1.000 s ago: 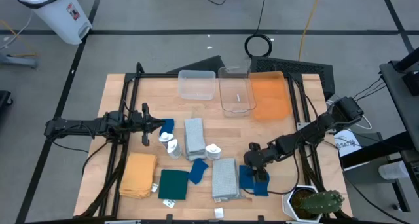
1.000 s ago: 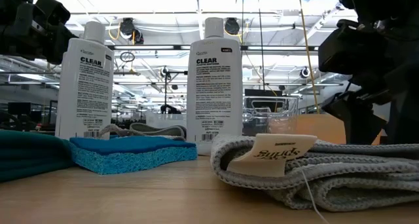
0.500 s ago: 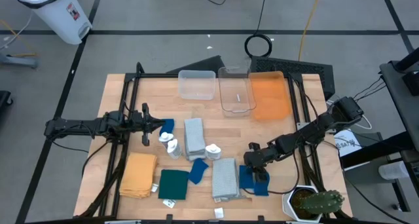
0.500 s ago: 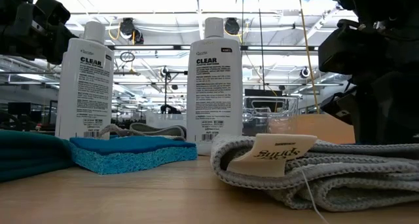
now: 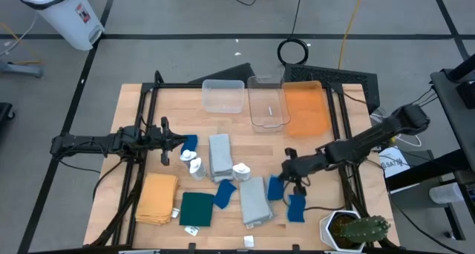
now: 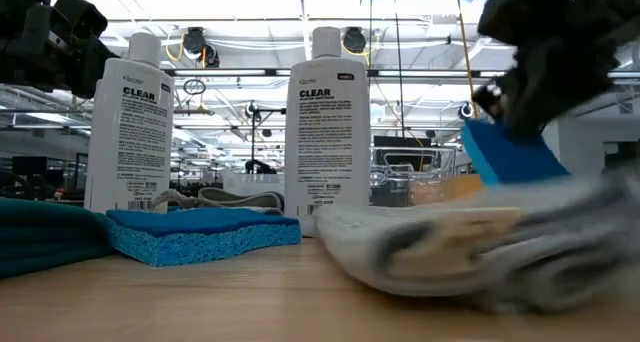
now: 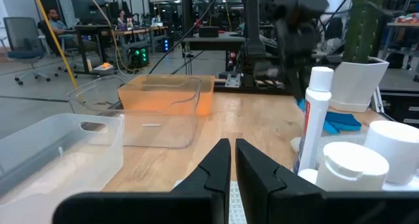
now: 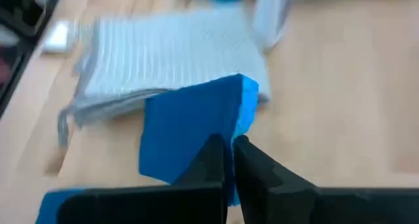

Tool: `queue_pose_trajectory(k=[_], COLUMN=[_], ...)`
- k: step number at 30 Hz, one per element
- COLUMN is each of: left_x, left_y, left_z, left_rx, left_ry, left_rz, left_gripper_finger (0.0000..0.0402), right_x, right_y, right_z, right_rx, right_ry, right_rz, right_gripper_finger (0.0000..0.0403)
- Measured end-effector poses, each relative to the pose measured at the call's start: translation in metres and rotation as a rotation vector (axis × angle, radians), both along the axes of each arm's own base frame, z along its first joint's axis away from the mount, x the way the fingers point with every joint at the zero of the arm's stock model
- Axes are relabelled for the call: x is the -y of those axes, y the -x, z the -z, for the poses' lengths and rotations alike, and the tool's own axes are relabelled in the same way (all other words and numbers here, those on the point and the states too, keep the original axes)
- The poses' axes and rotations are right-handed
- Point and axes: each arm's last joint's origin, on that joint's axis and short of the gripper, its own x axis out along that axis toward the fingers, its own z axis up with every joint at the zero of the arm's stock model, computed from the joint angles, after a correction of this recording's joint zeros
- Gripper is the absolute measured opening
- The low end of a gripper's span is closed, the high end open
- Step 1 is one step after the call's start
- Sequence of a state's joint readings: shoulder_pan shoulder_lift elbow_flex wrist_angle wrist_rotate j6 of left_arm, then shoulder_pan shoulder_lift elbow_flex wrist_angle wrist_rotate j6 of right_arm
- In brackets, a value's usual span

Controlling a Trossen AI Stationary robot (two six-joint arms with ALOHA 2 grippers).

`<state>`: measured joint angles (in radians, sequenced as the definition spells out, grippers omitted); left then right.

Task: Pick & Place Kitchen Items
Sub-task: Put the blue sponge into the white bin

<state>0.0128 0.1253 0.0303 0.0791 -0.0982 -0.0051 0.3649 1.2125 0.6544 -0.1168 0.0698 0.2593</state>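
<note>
R gripper pinches a blue cloth piece lifted off the table just beside the grey folded cloth nr the front edge, w/ L gripper shut, empty, by the left edge.

2 clear bins, orange tray, cactus.
</note>
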Motion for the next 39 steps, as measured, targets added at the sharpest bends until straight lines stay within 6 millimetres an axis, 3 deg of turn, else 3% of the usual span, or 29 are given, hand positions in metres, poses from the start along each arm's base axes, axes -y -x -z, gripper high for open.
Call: queue_pose_trajectory(k=[7,16,25,32,39], left_x=[0.0,0.0,-0.002,-0.001,-0.003], left_y=[0.0,0.0,0.002,0.004,0.005], left_z=[0.0,-0.004,-0.022,-0.03,-0.043], left_rx=[0.0,0.044,0.237,0.318,0.456], left_ry=[0.0,-0.007,0.097,0.026,0.047], left_rz=[0.0,0.0,-0.048,-0.043,-0.108], left_gripper_finger=[0.0026,0.0026,0.0026,0.0026,0.004], right_x=[0.013,0.027,0.044,0.061,0.067], right_y=[0.023,0.035,0.017,0.003,-0.01], right_z=[-0.038,-0.063,-0.076,-0.075,-0.079], right_rx=[0.185,0.378,0.514,0.54,0.645], right_ry=[0.072,0.325,0.434,0.47,0.398], right_rz=[0.065,0.256,0.414,0.489,0.366], right_gripper_finger=[0.0,0.0,0.0,0.0,0.0])
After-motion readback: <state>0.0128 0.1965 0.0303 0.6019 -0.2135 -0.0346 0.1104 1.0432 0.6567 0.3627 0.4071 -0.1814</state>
